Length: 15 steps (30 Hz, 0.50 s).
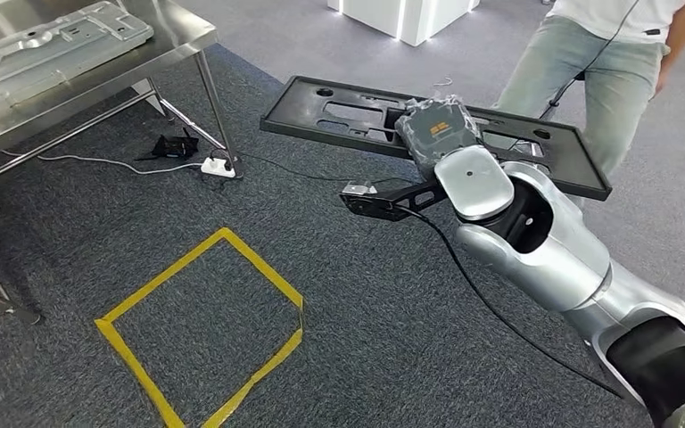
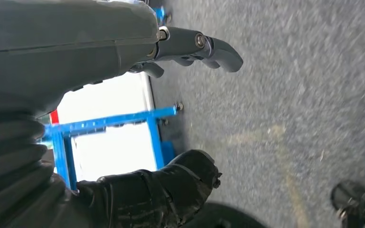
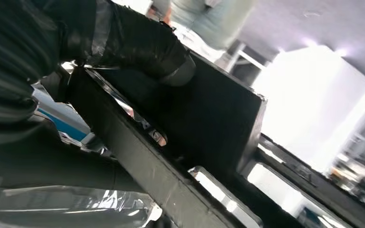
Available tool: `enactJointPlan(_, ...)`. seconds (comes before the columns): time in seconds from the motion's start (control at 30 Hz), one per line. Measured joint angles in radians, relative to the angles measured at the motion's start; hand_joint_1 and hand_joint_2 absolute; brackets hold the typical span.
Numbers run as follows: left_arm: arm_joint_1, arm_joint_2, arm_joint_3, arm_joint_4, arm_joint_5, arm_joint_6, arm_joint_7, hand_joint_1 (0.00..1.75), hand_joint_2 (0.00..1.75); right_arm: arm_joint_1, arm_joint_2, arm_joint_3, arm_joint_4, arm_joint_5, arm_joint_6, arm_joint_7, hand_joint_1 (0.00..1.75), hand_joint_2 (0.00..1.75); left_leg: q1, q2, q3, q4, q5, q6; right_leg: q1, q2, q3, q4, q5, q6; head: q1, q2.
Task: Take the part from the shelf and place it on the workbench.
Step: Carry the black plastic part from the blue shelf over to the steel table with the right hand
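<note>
A long flat black part [image 1: 339,111] with cut-outs hangs level above the grey carpet, right of centre in the head view. My right hand [image 1: 439,132], wrapped in clear film, grips it near its middle. The right wrist view shows the part's dark rim [image 3: 171,180] close up with my thumb [image 3: 142,42] laid over it. The steel workbench [image 1: 98,76] stands at the upper left with a grey metal panel [image 1: 53,40] lying on it. My left hand [image 2: 190,52] hangs over the carpet with its fingers apart and nothing in it.
A yellow tape square [image 1: 205,325] marks the carpet below the workbench. A white power strip [image 1: 217,166] and cables lie by the bench leg. A person in jeans [image 1: 589,80] stands behind the part. A blue frame [image 2: 109,128] is near my left hand.
</note>
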Motion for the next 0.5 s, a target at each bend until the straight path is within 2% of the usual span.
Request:
enactJointPlan(0.03, 0.0, 0.0, 0.0, 0.0, 0.0, 0.0, -0.002, 0.0, 1.75, -0.002, 0.0, 0.001, 0.0, -0.003, -0.004, 0.0, 1.75, 1.75, -0.001, 0.026, -0.012, 0.021, -0.013, -0.004, -0.001, -0.016, 0.002, -0.004, 0.002, -0.008, -0.003, 0.0)
enactJointPlan(0.1, -0.003, -0.001, 0.0, 0.0, 0.0, 0.0, -0.005, 0.0, 1.75, -0.004, 0.001, 0.002, 0.0, -0.007, -0.01, 0.0, 1.75, 1.75, -0.003, 0.1, -0.063, 0.126, -0.068, -0.01, 0.006, -0.048, 0.006, -0.008, 0.003, -0.02, -0.009, 0.0)
enactJointPlan(0.13, -0.005, -0.001, 0.0, 0.0, 0.0, 0.0, -0.006, 0.0, 1.75, -0.004, 0.001, 0.002, 0.0, -0.008, -0.011, 0.0, 1.75, 1.75, -0.001, 0.121, -0.095, 0.191, -0.096, -0.013, 0.01, -0.064, 0.006, -0.009, 0.002, -0.024, -0.011, 0.0)
enactJointPlan(0.17, -0.006, -0.001, 0.0, 0.0, 0.0, 0.0, -0.006, 0.0, 1.75, -0.004, 0.001, 0.003, 0.0, -0.01, -0.011, 0.0, 1.75, 1.75, 0.0, 0.131, -0.12, 0.242, -0.113, -0.014, 0.013, -0.08, 0.006, -0.009, 0.0, -0.025, -0.011, 0.0)
enactJointPlan(0.2, -0.005, -0.001, 0.0, 0.0, 0.0, 0.0, -0.006, 0.0, 1.75, -0.004, 0.001, 0.005, 0.0, -0.012, -0.012, 0.0, 1.75, 1.75, 0.0, 0.134, -0.126, 0.257, -0.111, -0.014, 0.015, -0.095, 0.006, -0.008, -0.001, -0.026, -0.011, 0.0)
enactJointPlan(0.23, -0.005, -0.001, 0.0, 0.0, 0.0, 0.001, -0.006, 0.0, 1.75, -0.004, 0.001, 0.006, 0.0, -0.014, -0.013, 0.0, 1.75, 1.75, 0.0, 0.137, -0.115, 0.24, -0.096, -0.013, 0.016, -0.109, 0.007, -0.008, -0.002, -0.026, -0.011, 0.0)
enactJointPlan(0.27, -0.003, -0.001, 0.0, 0.0, 0.0, 0.001, -0.006, 0.0, 1.75, -0.004, 0.001, 0.007, 0.0, -0.016, -0.015, 0.0, 1.75, 1.75, 0.0, 0.143, -0.086, 0.189, -0.069, -0.011, 0.017, -0.122, 0.008, -0.008, -0.004, -0.026, -0.011, 0.0)
enactJointPlan(0.33, -0.004, -0.001, 0.0, 0.0, 0.0, 0.003, -0.004, 0.0, 1.75, -0.007, 0.002, 0.011, 0.001, -0.021, -0.021, 0.0, 1.75, 1.75, -0.008, 0.179, -0.013, 0.06, -0.026, -0.002, 0.021, -0.146, 0.012, -0.008, -0.009, -0.021, -0.012, 0.0)
enactJointPlan(0.37, -0.006, 0.0, 0.0, 0.0, 0.0, 0.004, -0.002, 0.0, 1.75, -0.009, 0.003, 0.014, 0.002, -0.024, -0.023, 0.0, 1.75, 1.75, -0.014, 0.192, 0.01, 0.018, -0.017, 0.004, 0.024, -0.157, 0.014, -0.007, -0.012, -0.018, -0.011, 0.0)
enactJointPlan(0.4, -0.007, 0.0, 0.0, 0.0, 0.0, 0.005, 0.0, 0.0, 1.75, -0.012, 0.004, 0.018, 0.003, -0.028, -0.025, 0.0, 1.75, 1.75, -0.019, 0.198, 0.02, -0.003, -0.018, 0.01, 0.026, -0.168, 0.016, -0.007, -0.015, -0.013, -0.01, 0.0)
enactJointPlan(0.47, -0.008, 0.001, 0.0, 0.0, 0.0, 0.008, 0.004, 0.0, 1.75, -0.018, 0.006, 0.027, 0.006, -0.033, -0.027, -0.001, 1.75, 1.75, -0.021, 0.175, 0.024, -0.01, -0.018, 0.021, 0.028, -0.191, 0.023, -0.011, -0.02, -0.003, -0.009, 0.0)
enactJointPlan(0.5, -0.006, 0.001, 0.0, 0.0, 0.0, 0.01, 0.004, 0.0, 1.75, -0.02, 0.007, 0.031, 0.007, -0.033, -0.027, -0.001, 1.75, 1.75, -0.018, 0.162, 0.03, -0.017, -0.015, 0.026, 0.026, -0.185, 0.026, -0.007, -0.026, 0.003, -0.009, 0.0)
